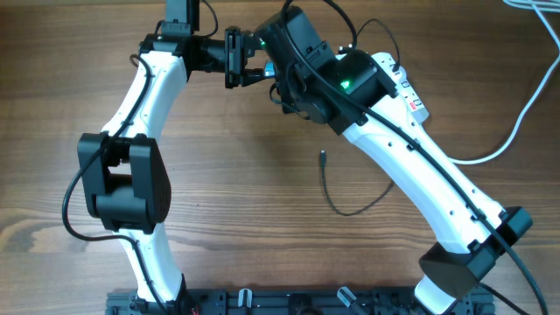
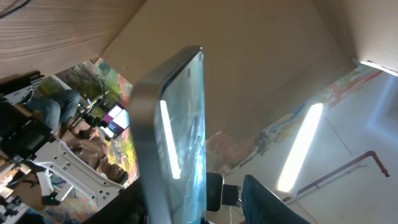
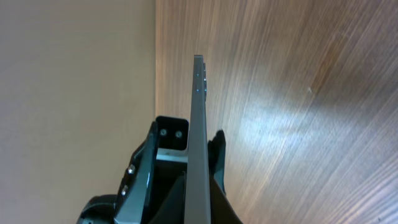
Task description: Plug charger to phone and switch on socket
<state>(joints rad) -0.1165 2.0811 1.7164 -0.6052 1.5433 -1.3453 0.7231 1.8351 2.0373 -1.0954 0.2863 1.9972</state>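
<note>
My right claw (image 3: 194, 134) is clenching the slim pale-edged rectangular smartphone (image 3: 199, 93) edge-on over the brown wooden table (image 1: 262, 175); my left claw (image 1: 254, 72) is sitting at its other end, grip impossible to tell; the thin black charger cable (image 1: 350, 210) is lying loose between my arms.

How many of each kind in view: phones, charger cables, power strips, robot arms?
phone: 1
black charger cable: 1
white power strip: 1
robot arms: 2 (left arm, right arm)
Total: 5
</note>
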